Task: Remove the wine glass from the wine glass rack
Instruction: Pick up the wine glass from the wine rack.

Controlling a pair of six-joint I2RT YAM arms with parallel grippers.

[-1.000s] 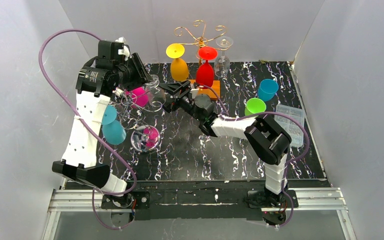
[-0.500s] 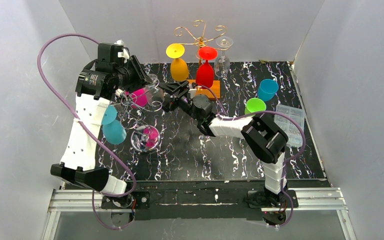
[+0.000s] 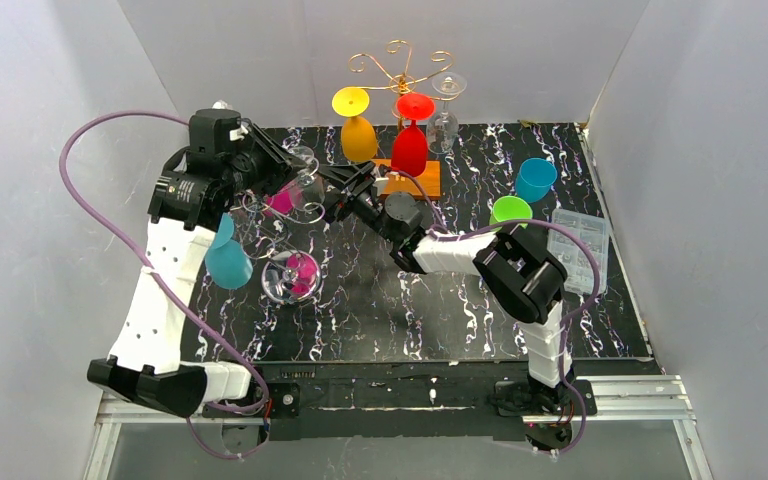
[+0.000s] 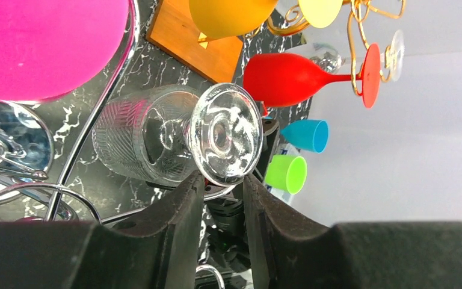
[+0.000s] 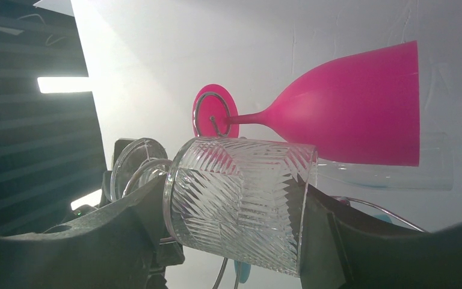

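- Glass (image 4: 150, 141): clear, cut pattern, hanging upside down at the wire rack (image 4: 90, 126), beside the pink glass (image 5: 349, 114); not yet free.
- Right claw (image 5: 234, 208): clamped on the bowl, a finger on each side.
- Left claw (image 4: 222, 192): jaws narrow, at the foot (image 4: 225, 141); whether they pinch anything I cannot tell.
- Step: extraction.
- Next, I judge: slide the stem out of the wire, clear of the pink glass.

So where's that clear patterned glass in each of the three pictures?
Top external: the clear patterned glass is left of centre, where the two arms' tips meet.
Left wrist: mid-frame, its round foot facing the camera.
Right wrist: low centre, appearing sideways between the fingers of the right gripper.
Shared landmark: the pink wine glass, right beside it in all three views.
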